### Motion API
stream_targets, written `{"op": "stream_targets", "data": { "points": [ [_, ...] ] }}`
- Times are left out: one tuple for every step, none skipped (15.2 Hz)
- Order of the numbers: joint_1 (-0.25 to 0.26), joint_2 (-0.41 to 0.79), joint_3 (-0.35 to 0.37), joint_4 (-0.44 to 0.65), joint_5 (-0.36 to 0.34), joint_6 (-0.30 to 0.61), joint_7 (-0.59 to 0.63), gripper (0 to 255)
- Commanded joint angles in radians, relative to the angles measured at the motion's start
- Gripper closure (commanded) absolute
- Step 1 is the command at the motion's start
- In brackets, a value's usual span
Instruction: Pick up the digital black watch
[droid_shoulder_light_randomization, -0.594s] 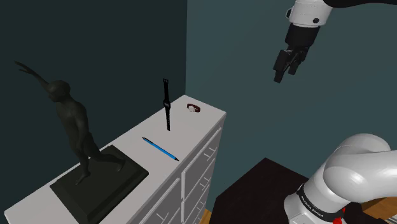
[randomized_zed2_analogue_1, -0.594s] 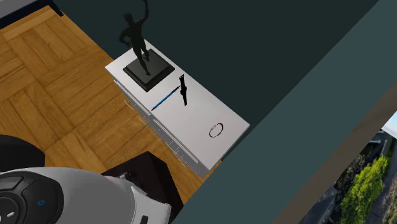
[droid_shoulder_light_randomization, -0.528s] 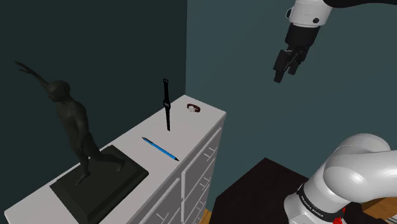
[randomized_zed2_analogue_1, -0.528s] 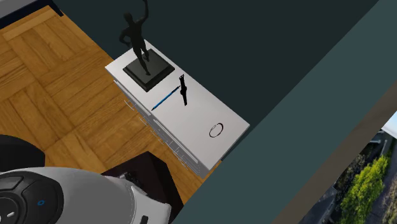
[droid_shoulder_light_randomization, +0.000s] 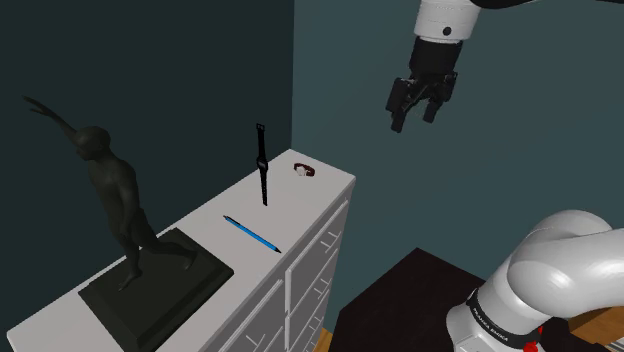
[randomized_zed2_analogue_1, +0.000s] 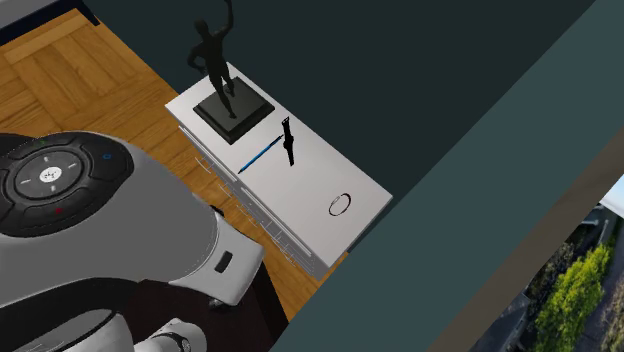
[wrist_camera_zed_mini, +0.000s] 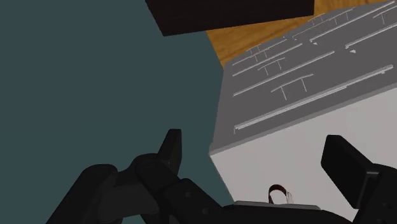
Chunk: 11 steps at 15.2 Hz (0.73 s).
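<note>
Shoulder view shows the black gripper (droid_shoulder_light_randomization: 411, 118) high in the air, its 2 blocky fingers apart. The slim black watch (droid_shoulder_light_randomization: 262, 165) stands upright on the smooth white dresser (droid_shoulder_light_randomization: 335, 185) — well apart from the gripper, near a thin blue pen (droid_shoulder_light_randomization: 252, 233).

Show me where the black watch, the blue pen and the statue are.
black watch (droid_shoulder_light_randomization: 262, 165): shoulder view, middle of its upright strap.
blue pen (droid_shoulder_light_randomization: 252, 234): shoulder view, middle of its barrel.
statue (droid_shoulder_light_randomization: 118, 195): shoulder view, the figure's torso.
</note>
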Motion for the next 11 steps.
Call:
{"op": "stream_targets", "data": {
  "points": [
    [-0.005, 0.044, 0.051, 0.033, 0.033, 0.015, 0.091, 0],
    [-0.010, 0.068, 0.074, 0.052, 0.045, 0.022, 0.131, 0],
    [-0.014, 0.093, 0.097, 0.073, 0.056, 0.030, 0.172, 0],
    [-0.018, 0.119, 0.119, 0.094, 0.065, 0.037, 0.213, 0],
    [-0.024, 0.146, 0.142, 0.118, 0.072, 0.044, 0.254, 0],
    [-0.029, 0.175, 0.164, 0.142, 0.078, 0.052, 0.295, 0],
    [-0.035, 0.205, 0.186, 0.169, 0.082, 0.059, 0.336, 0],
    [-0.041, 0.236, 0.208, 0.196, 0.085, 0.065, 0.378, 0],
    [-0.046, 0.269, 0.230, 0.225, 0.085, 0.071, 0.420, 0],
    [-0.052, 0.303, 0.252, 0.256, 0.083, 0.077, 0.462, 0],
    [-0.058, 0.338, 0.274, 0.289, 0.079, 0.083, 0.505, 0]
  ]
}}
